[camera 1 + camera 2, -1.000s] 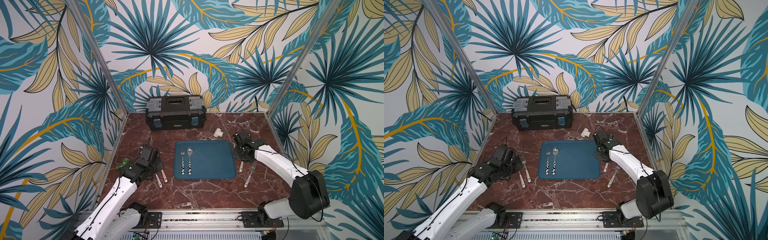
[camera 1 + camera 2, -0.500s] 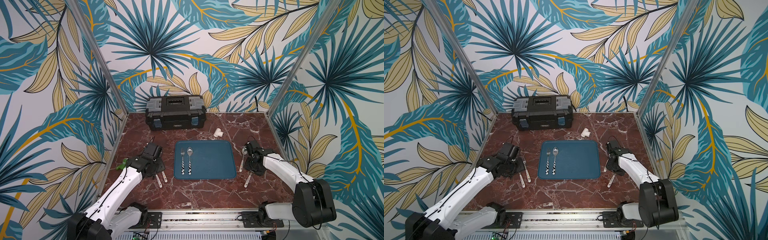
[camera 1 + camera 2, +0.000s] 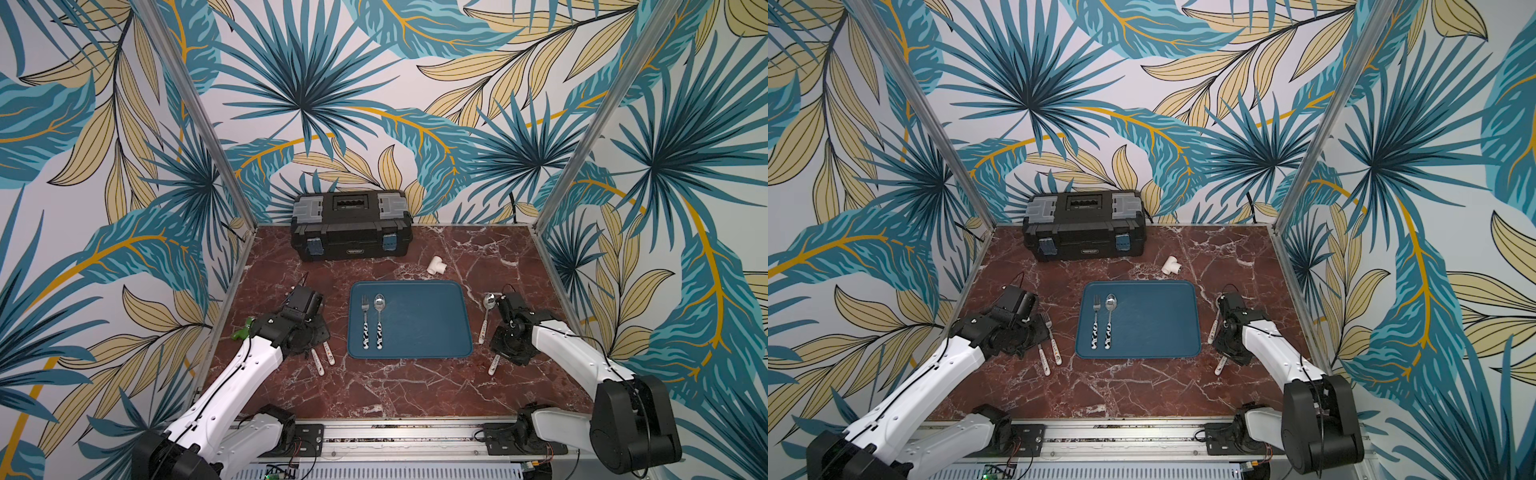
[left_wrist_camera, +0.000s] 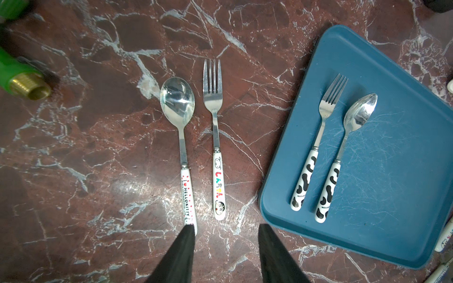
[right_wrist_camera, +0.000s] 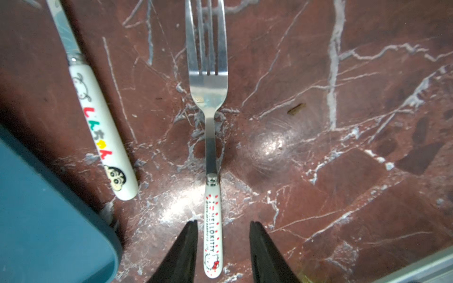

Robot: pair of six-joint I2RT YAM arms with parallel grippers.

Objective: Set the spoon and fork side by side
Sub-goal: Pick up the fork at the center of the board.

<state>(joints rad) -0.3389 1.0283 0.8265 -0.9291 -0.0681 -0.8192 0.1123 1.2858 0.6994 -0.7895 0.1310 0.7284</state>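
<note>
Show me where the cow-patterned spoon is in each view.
In a top view: cow-patterned spoon on the blue tray, right of the matching fork.
In a top view: same spot on the tray.
Left wrist: on the tray, beside the fork.
Right wrist: not in it; only the tray's corner shows.
Shared landmark: the blue tray.

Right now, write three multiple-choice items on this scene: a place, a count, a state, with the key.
1. The black toolbox stands: A) behind the blue tray, at the back wall; B) on the tray; C) in front of the tray.
2. Cutlery pieces on the tray: A) none; B) two; C) four.
3. The right tool is: A) shut and empty; B) open, astride the Hello Kitty fork; C) lifting the tray.
1A, it backs against the wall; 2B, cow-patterned fork and spoon; 3B, gaps flank the handle.
</note>
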